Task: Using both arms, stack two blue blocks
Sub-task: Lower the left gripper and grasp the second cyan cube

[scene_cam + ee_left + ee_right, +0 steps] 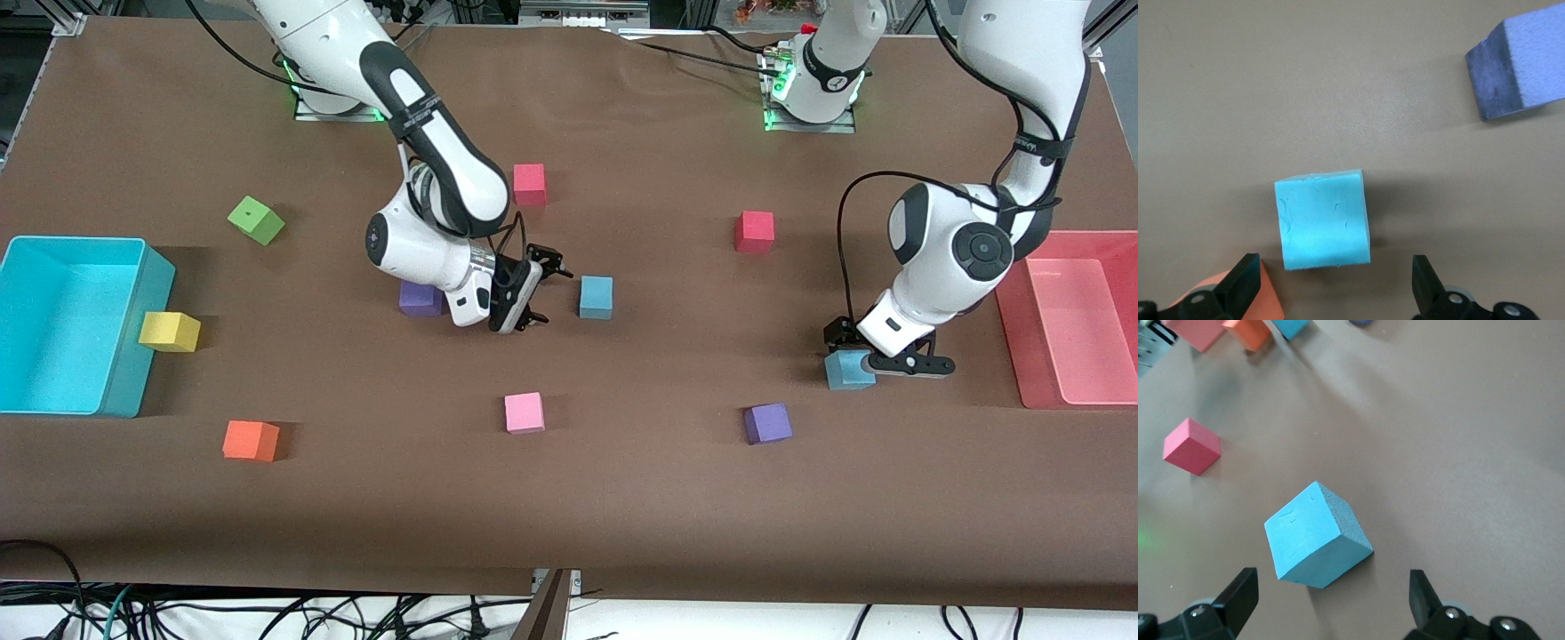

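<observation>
Left gripper (876, 360): low over the blue block at the left arm's end (849, 370), just beside the red tray (1036, 356); fingers spread wide, nothing held; in its wrist view the block (1323, 220) lies between and ahead of the two fingertips (1245, 280), not yet enclosed.
Right gripper (531, 293): low over the table near its middle, tilted, just beside the central blue block (596, 297); fingers apart and empty; its wrist view shows that block (1317, 535) turned at an angle to the finger line.
Blue blocks: both rest on the brown table (622, 498), well apart from each other; a purple cube (767, 423) sits nearer the front camera than the left arm's block; another purple cube (420, 299) lies beside the right arm's wrist.
Step in hand: judged to be the approach before each grasp.
Doing it well: centre each block between the fingers before closing; the right wrist likely needs rotating so the pads meet flat faces, not corners; descend enough to grip mid-height; close gently, since foam squashes; lift one block straight up, clear of the neighbouring cubes.
</observation>
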Controlling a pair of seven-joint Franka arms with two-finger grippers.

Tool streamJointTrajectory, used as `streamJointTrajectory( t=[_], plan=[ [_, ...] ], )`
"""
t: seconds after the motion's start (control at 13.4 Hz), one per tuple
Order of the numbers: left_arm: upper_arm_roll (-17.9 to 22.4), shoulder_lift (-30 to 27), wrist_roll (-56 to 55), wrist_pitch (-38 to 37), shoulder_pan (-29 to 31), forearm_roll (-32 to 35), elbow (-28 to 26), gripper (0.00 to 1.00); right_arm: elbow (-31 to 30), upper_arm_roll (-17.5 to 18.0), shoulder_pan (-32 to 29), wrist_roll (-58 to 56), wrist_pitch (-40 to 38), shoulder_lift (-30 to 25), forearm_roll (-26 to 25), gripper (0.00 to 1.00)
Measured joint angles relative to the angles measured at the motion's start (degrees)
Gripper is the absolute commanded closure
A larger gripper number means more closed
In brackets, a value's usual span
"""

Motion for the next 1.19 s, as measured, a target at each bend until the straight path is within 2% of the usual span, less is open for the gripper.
streamJointTrajectory(
  t=[0.07, 0.22, 0.45, 0.82, 0.89, 1.04, 1.19],
  plan=[
    [0.00, 0.93, 0.00, 0.92, 0.00, 0.00, 0.17, 0.00, -0.51, 0.06, -0.07, -5.55, 0.00, 0.08, 3.92, 0.00],
    [0.01, 2.72, 0.00, 2.48, 0.00, 0.00, 0.82, 0.00, -0.89, 0.57, -0.16, -12.84, 0.00, 0.61, 8.13, 0.00],
    [0.50, 5.16, 0.00, 2.79, 0.14, 0.00, 2.57, 0.00, -0.95, 1.98, -0.17, -18.53, 0.63, 2.02, 10.67, 0.00],
    [0.70, 8.04, 0.00, 3.73, 0.15, 0.00, 4.39, 0.01, -0.93, 2.24, -0.38, -27.54, 0.70, 3.80, 16.16, 0.00],
    [0.69, 8.35, 0.00, 3.84, 0.12, 0.00, 4.51, 0.15, -0.92, 2.29, -0.46, -28.47, 0.70, 3.91, 16.62, 0.00],
    [0.66, 8.61, 0.00, 3.91, 0.12, 0.00, 4.66, 0.61, -0.84, 2.35, -0.51, -29.04, 0.69, 3.94, 16.83, 0.00],
    [0.66, 8.62, 0.01, 3.91, 0.11, 0.00, 4.72, 0.94, -0.61, 2.51, -0.51, -29.19, 0.69, 3.94, 16.85, 0.00]
  ],
)
